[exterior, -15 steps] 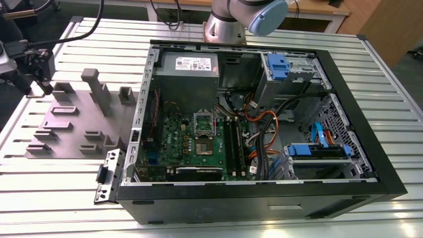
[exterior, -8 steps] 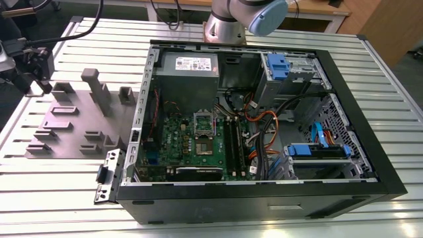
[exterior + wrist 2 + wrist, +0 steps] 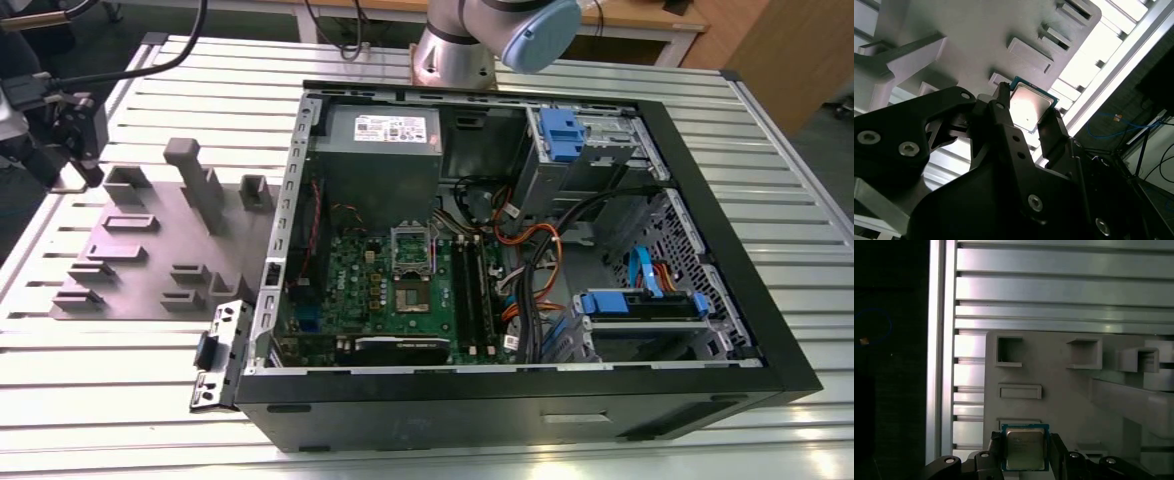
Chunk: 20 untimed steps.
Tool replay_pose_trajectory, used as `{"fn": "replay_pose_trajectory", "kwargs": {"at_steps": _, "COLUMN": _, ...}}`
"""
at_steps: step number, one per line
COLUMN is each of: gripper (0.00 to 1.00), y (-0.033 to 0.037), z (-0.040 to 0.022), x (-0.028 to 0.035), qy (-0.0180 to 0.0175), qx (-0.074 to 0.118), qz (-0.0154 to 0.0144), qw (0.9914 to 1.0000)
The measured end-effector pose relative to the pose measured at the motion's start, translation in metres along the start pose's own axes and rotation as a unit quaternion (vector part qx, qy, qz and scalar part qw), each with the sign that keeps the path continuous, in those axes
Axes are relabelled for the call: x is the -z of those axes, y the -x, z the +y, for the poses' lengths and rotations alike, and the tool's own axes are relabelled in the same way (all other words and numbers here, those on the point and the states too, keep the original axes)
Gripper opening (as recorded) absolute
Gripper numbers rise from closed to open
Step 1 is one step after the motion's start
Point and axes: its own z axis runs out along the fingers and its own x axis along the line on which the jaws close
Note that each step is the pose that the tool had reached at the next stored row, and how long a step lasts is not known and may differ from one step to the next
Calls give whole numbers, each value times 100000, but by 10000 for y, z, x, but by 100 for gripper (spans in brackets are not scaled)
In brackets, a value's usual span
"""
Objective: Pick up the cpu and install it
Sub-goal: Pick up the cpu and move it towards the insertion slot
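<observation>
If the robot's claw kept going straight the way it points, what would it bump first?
Most likely the grey holder plate: the gripper, shut on the cpu, points at it in both wrist views. How near it is, I cannot tell.

Silver-grey jointed arm, pale blue cap, top centre of exterior view. Black two-finger gripper closed on small square silver-topped cpu. Fingers press opposite edges.

Glossy metal cpu, matt plastic tray
</observation>
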Motion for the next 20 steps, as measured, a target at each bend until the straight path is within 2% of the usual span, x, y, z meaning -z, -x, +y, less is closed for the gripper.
{"fn": "replay_pose_trajectory", "kwargs": {"at_steps": 20, "gripper": 47, "y": 1, "z": 0, "x": 83, "qy": -1, "qx": -3, "qz": 1, "qw": 100000}}
